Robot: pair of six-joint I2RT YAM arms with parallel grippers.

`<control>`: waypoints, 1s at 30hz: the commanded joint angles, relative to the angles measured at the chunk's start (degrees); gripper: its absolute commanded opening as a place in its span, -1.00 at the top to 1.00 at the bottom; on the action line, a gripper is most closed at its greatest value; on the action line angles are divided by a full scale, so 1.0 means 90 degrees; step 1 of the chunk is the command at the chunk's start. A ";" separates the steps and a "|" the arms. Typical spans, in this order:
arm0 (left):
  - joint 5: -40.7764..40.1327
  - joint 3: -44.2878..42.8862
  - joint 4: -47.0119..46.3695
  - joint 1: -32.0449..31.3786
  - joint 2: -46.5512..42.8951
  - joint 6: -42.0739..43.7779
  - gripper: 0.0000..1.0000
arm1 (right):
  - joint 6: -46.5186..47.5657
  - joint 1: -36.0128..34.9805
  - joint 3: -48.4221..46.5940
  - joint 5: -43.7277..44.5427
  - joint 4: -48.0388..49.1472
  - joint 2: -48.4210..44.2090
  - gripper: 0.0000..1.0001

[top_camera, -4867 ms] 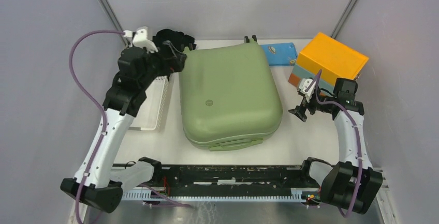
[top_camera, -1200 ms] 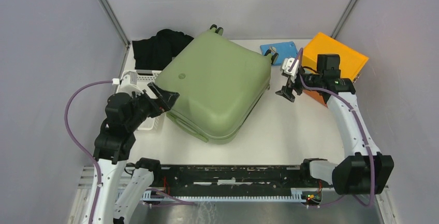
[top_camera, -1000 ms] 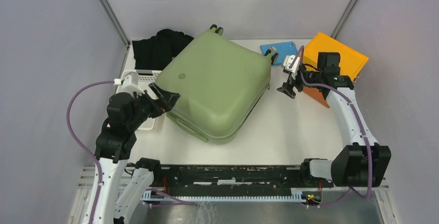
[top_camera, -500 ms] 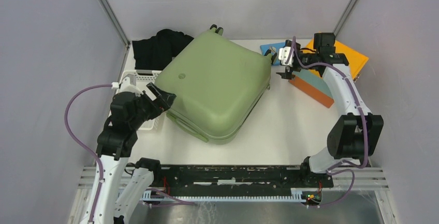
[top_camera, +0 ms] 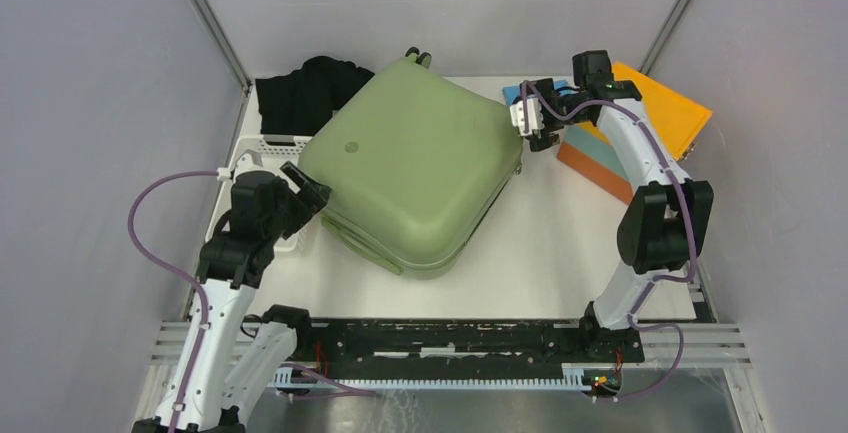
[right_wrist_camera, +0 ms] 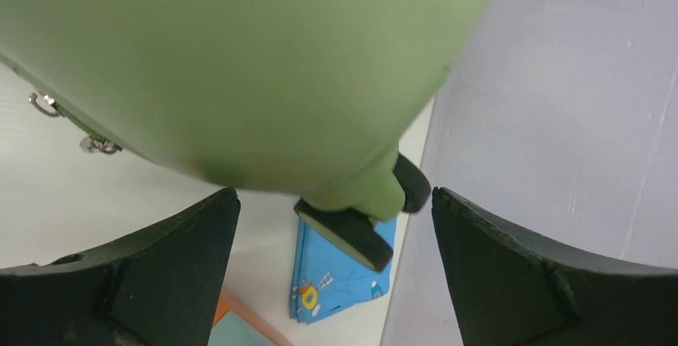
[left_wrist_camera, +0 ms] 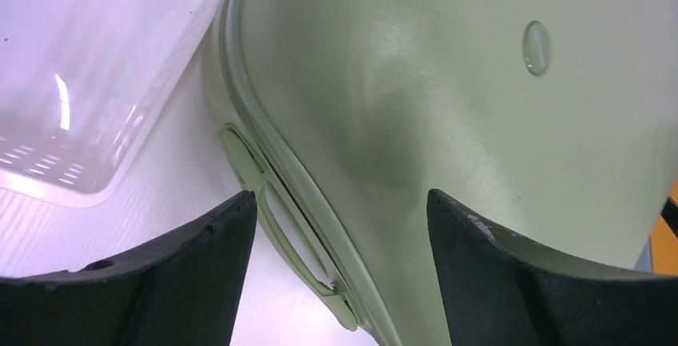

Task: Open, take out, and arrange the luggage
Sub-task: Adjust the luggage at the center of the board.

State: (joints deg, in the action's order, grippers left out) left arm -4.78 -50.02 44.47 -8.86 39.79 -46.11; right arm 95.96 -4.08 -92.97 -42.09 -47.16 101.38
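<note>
one sage-green luggage point(top_camera: 415, 168), a smooth hard shell with rounded corners, lies flat and shut mid-worktop point(top_camera: 570, 243). its long axis slants from near left to far right, black wheels point(top_camera: 418, 55) at the far end. the left tool point(left_wrist_camera: 340, 202) is spread wide facing its near-left zip edge, gripping nothing. the right tool point(right_wrist_camera: 336, 194) is spread wide by one wheel, likewise bare.

Luggage point(top_camera: 415, 168) on table point(top_camera: 560, 243); basket point(top_camera: 254, 154) left of it, box point(top_camera: 655, 103) right, cloth bundle point(top_camera: 305, 93) behind.
</note>
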 commanded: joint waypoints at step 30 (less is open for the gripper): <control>-0.0719 0.0575 -0.0422 -0.0011 0.0404 -0.0140 -0.34 | 0.1205 -0.0561 0.0526 0.0739 0.0711 -0.0122 -0.39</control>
State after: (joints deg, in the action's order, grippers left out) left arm -9.32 -44.34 44.34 -8.82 43.72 -47.11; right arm 106.65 -8.29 -91.02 -33.58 -42.57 104.38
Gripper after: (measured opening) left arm 0.669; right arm 0.709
